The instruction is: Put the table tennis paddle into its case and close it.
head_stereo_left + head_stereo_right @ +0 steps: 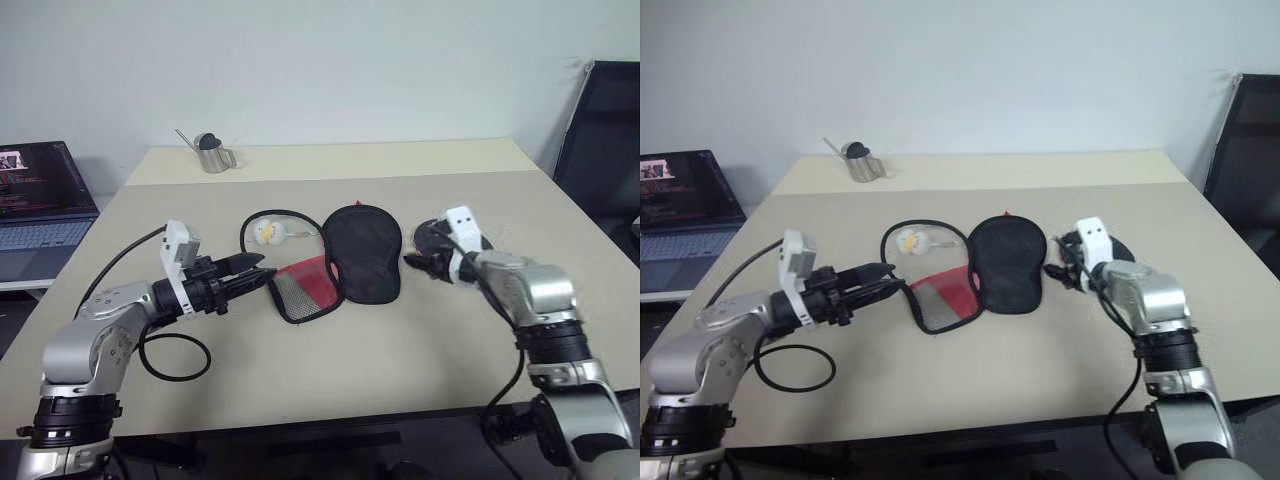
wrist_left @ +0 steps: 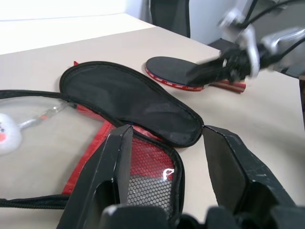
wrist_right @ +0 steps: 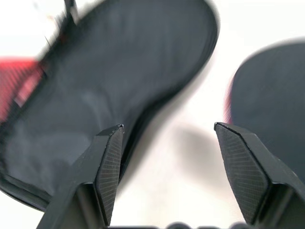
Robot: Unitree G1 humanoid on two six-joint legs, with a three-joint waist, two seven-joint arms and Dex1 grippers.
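The case lies unzipped and spread flat mid-table, its black half (image 1: 361, 252) beside its red mesh half (image 1: 305, 288). The table tennis paddle (image 2: 174, 71) rests flat on the table just right of the black half, black face up, red edge and handle showing. My right gripper (image 1: 422, 260) hovers between the paddle and the case, open, with nothing between its fingers (image 3: 110, 157). Coming in level from the left, my left gripper (image 1: 264, 273) is open too, its fingertips at the outer edge of the mesh half (image 2: 152, 176).
A small white-yellow plush charm (image 1: 265, 232) lies in the mesh half of the case. A metal watering can (image 1: 213, 153) stands at the back. A laptop (image 1: 40, 205) sits off the table's left side, a black chair (image 1: 605, 130) at the right. A black cable (image 1: 175, 360) loops near my left arm.
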